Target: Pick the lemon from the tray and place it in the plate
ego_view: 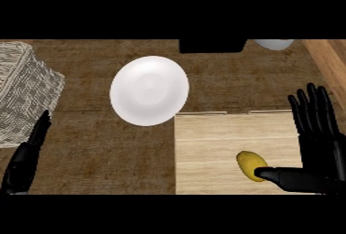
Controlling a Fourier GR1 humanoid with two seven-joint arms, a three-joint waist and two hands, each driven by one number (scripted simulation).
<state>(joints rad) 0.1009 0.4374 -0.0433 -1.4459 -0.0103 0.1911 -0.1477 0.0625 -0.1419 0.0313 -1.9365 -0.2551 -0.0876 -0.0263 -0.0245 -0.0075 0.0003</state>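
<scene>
Right hand (317,151) stands open, fingers straight up, thumb touching the smooth oval lemon (251,166) on my pale wooden tray (216,141); its long axis runs from upper left to lower right. Glossy white plate (148,90) lies beyond.

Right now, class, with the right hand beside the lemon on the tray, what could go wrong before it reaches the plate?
1. The right hand is open, only its thumb at the lemon; the round fruit might roll away across the tray when nudged.
2. The plate overlaps the tray's far left corner, so a low carry might knock its rim.
</scene>
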